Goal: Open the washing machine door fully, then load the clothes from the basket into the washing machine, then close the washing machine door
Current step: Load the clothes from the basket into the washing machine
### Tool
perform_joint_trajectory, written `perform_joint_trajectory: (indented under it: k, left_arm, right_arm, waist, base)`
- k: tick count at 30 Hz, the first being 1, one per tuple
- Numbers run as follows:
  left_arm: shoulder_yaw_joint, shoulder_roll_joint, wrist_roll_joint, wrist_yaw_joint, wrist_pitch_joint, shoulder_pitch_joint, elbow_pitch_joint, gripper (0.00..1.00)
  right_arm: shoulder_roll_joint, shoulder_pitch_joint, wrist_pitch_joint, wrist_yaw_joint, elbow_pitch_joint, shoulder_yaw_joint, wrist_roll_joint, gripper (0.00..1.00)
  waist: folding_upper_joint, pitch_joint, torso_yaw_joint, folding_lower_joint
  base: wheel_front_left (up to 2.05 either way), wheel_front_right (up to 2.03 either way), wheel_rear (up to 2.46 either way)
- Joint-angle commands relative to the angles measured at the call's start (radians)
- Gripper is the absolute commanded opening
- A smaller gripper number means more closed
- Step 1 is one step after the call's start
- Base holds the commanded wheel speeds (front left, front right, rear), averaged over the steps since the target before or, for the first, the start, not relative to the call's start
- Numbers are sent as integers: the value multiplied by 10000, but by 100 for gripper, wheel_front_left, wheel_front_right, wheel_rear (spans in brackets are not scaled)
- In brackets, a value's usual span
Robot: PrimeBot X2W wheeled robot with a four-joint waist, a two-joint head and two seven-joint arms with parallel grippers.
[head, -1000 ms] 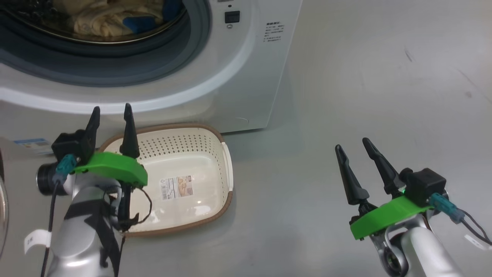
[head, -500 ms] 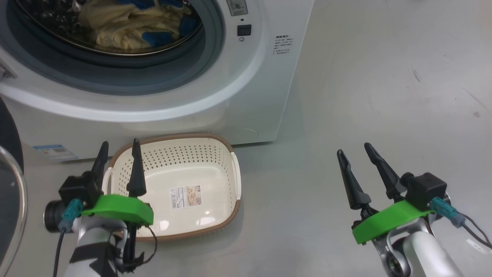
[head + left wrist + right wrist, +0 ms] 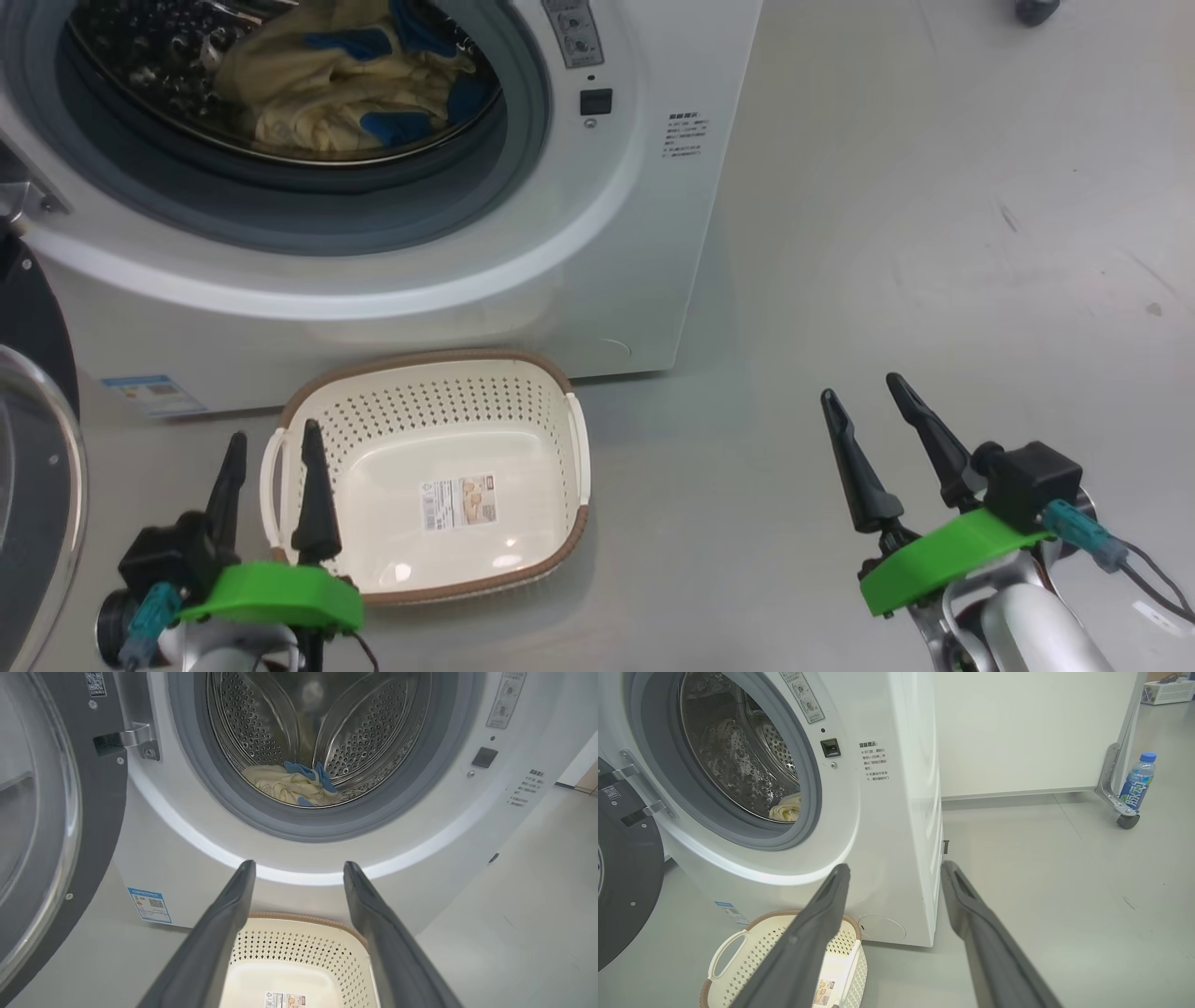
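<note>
The washing machine (image 3: 607,233) stands with its door (image 3: 33,467) swung open to the left. The pale-yellow and blue clothes (image 3: 317,84) lie inside the drum, also seen in the left wrist view (image 3: 289,786). On the floor in front of the machine sits the basket (image 3: 439,401), with nothing in it but its label sticker. My left gripper (image 3: 274,437) is open and holds nothing, its fingers at the basket's left handle. My right gripper (image 3: 860,390) is open and holds nothing, well right of the basket over bare floor.
A blue energy label (image 3: 149,904) sits low on the machine's front. In the right wrist view, a water bottle (image 3: 1136,781) stands by a white partition's caster (image 3: 1127,820), beyond the machine's right side. Grey floor stretches to the right.
The head camera has tilted up, showing more of the drum and door. My left gripper has drawn back from over the basket's far left corner to its near left side. The right gripper has hardly moved.
</note>
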Motion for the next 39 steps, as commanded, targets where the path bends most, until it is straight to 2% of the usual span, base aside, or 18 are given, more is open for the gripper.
perform_joint_trajectory:
  k: [1, 16, 28, 39]
  left_arm:
    - [365, 105, -74, 106, -108, 142, -475, 100]
    - [791, 103, -723, 566, -108, 1216, -1415, 100]
    - [1136, 103, -745, 589, -109, 1154, -1535, 100]
    - [1034, 103, -745, 606, -109, 1216, -1389, 100]
  right_arm:
    - [-171, -1, -67, 37, -284, 201, -44, 100]
    - [-247, 182, -67, 37, -291, 299, -42, 100]
    - [-289, 3, -67, 37, -260, 513, -25, 100]
    - [-306, 18, -67, 37, -178, 610, 16, 100]
  waist:
    - [-1, -97, -3, 0]
    - [-1, -572, -79, 0]
    - [-1, -632, -156, 0]
    - [-1, -882, -239, 0]
  base:
    - [0, 0, 0]
    - [0, 0, 0]
    - [0, 0, 0]
    - [0, 0, 0]
